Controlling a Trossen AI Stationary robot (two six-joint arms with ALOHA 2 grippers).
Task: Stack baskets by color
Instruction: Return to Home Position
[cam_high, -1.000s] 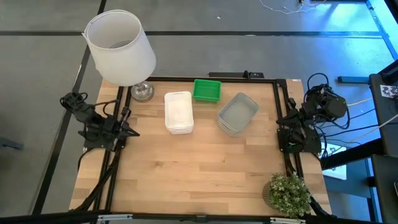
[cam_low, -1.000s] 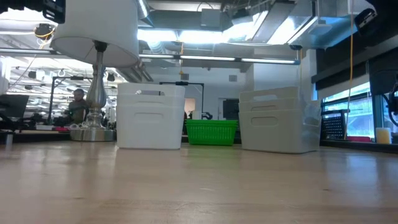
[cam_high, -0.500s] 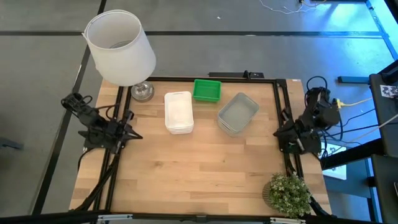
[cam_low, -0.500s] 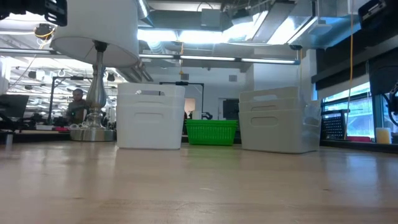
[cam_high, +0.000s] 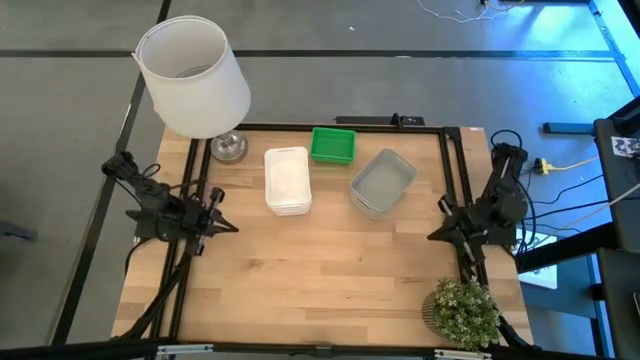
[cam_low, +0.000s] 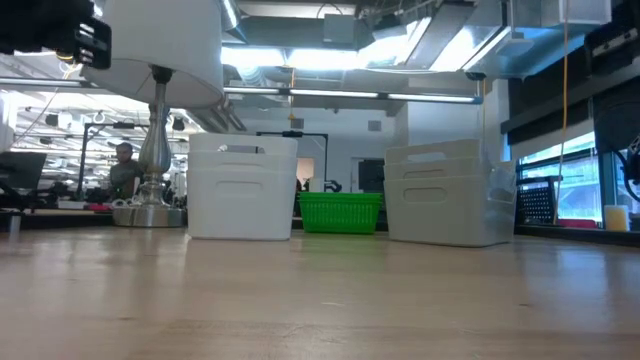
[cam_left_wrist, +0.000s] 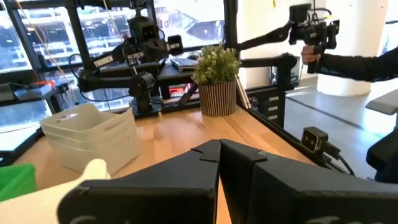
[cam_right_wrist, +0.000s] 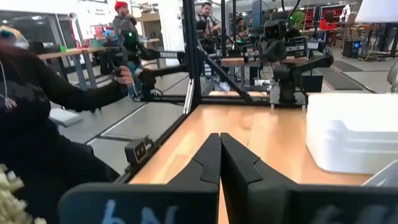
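The baskets stand on the far half of the wooden table: a white stack (cam_high: 287, 180) (cam_low: 243, 187), a green basket (cam_high: 333, 145) (cam_low: 340, 212) behind it, and a translucent grey nested stack (cam_high: 383, 182) (cam_low: 447, 192), all resting on their bottoms. My left gripper (cam_high: 232, 228) (cam_left_wrist: 219, 149) is shut and holds nothing at the table's left edge, pointing level toward the middle. My right gripper (cam_high: 432, 237) (cam_right_wrist: 220, 140) is shut with nothing in it at the right edge, likewise level. Both are well clear of the baskets.
A big white lampshade (cam_high: 192, 75) on a metal foot (cam_high: 229, 148) stands at the far left corner. A potted plant (cam_high: 462, 312) sits at the near right corner. The near half of the table (cam_high: 320, 280) is bare wood. People show beyond the table in both wrist views.
Both arms have sunk and folded lower at their edges of the table. The left gripper's tip has swung toward the table's near edge and the middle. The right gripper has done the same from its side and has rolled a little. Both stay shut. The baskets have not moved.
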